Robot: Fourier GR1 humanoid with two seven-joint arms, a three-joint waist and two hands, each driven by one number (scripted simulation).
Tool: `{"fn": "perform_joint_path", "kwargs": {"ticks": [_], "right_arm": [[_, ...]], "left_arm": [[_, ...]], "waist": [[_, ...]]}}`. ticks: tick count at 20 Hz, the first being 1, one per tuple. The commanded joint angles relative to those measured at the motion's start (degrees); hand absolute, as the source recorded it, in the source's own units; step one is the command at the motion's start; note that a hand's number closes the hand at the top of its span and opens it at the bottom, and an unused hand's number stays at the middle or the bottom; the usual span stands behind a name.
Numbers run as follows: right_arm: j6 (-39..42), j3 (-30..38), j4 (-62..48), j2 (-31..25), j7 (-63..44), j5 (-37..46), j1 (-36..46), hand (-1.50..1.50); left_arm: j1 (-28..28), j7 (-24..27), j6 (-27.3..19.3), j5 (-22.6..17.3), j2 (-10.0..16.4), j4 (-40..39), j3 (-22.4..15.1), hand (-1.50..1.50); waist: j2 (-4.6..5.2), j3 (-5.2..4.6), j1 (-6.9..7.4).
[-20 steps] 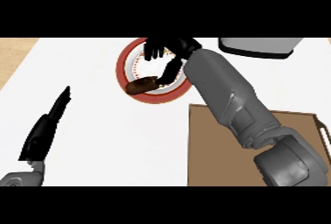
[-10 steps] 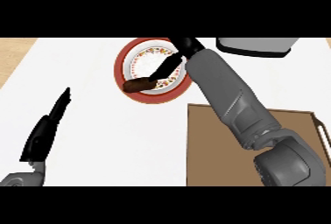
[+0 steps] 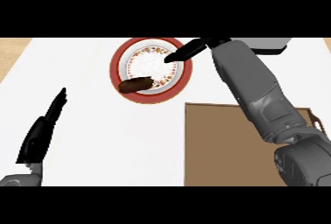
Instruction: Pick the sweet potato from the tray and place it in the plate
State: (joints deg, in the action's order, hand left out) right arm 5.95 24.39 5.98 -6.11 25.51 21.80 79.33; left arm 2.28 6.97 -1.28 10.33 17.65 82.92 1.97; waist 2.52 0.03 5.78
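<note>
The brown sweet potato [image 3: 135, 84] lies on the lower left rim of the round red-rimmed plate [image 3: 153, 97] at the top centre. My right hand [image 3: 188, 50] hovers over the plate's upper right edge, fingers straight and open, holding nothing and apart from the potato. The brown tray [image 3: 220, 144] lies at the lower right, partly hidden by my right forearm. My left hand [image 3: 44, 131] rests open at the lower left, fingers pointing up.
A grey object [image 3: 271, 44] sits at the top right edge behind my right forearm. A wooden strip [image 3: 13, 48] shows at the counter's upper left corner.
My right hand let go of the sweet potato, which now lies on the plate's rim. The hand has drawn back up and to the right with straightened fingers. The left hand stayed still.
</note>
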Motion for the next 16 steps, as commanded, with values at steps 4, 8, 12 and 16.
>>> {"fn": "perform_joint_path", "kwargs": {"ticks": [4, 8, 12, 16], "right_arm": [[8.52, 2.52, 1.50, -7.10, 7.46, -2.51, -5.56, -1.50], [11.82, 1.55, 2.03, -11.72, 9.22, -1.32, -6.37, -1.50], [11.70, 1.53, 2.18, -12.61, 10.24, -1.06, -6.29, -1.50], [14.27, 1.87, 1.38, -15.58, 10.74, -1.19, -7.91, -1.50]], "left_arm": [[-0.29, 0.72, 1.08, -0.75, 0.93, 0.58, 0.83, 0.00], [-1.55, 0.79, 0.62, 0.05, -0.36, 1.90, -0.76, 0.00], [0.85, -0.11, -0.13, 1.20, -1.17, 0.74, -1.62, 0.00], [1.33, -0.27, 1.35, -0.32, 0.02, 2.34, -0.57, 0.00]], "waist": [[0.67, 0.12, 0.61], [0.85, 0.17, 1.56], [1.25, 0.16, 1.71], [1.36, 0.25, 2.32]]}}
